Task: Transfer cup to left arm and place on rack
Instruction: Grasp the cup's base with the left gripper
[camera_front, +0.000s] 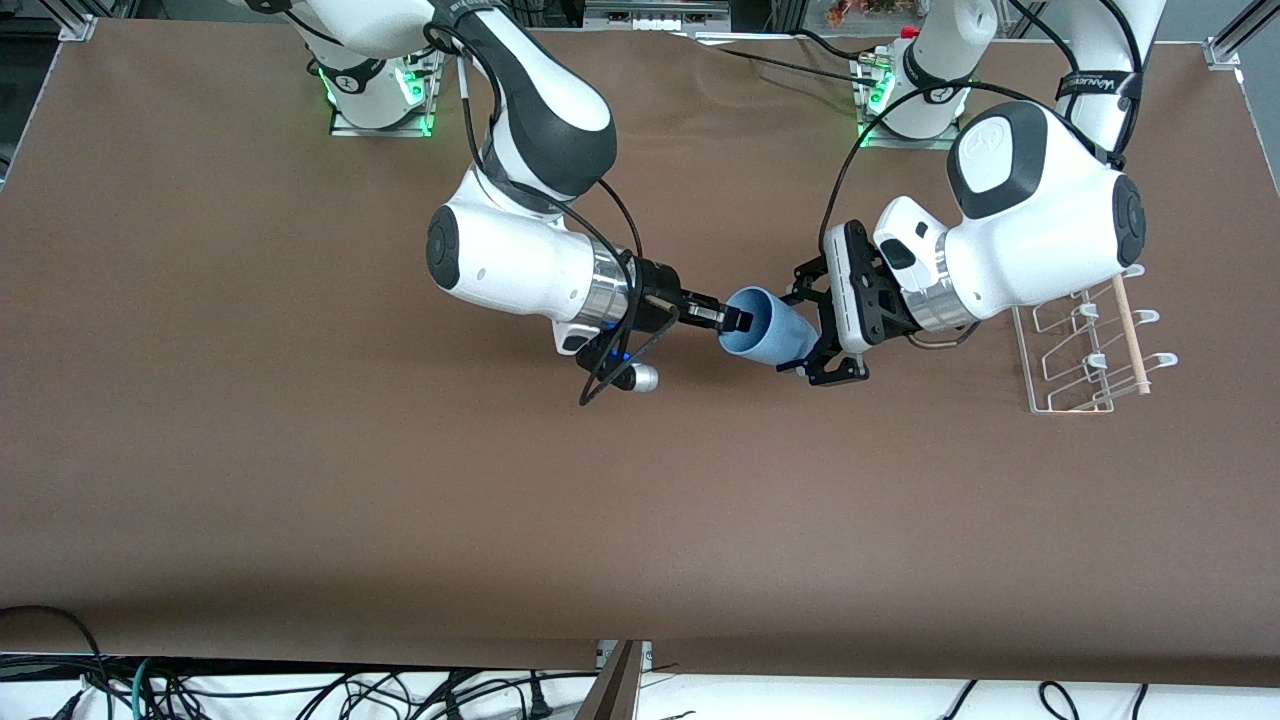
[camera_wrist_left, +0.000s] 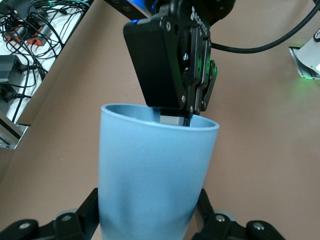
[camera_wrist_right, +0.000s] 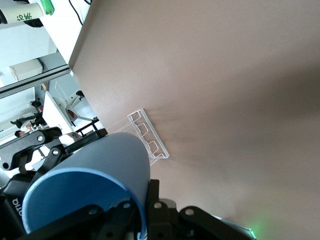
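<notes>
The light-blue cup hangs on its side above the middle of the table, held between both arms. My right gripper is shut on the cup's rim, one finger inside the mouth and one outside; the left wrist view shows it there. My left gripper straddles the cup's base end, its fingers against both side walls of the cup. In the right wrist view the cup fills the near corner at my right gripper. The rack stands under the left arm's forearm.
The rack has a light wooden dowel along its edge and several upturned pegs; it shows small in the right wrist view. The brown table lies bare nearer the front camera. Both arm bases stand along the table's edge farthest from the camera.
</notes>
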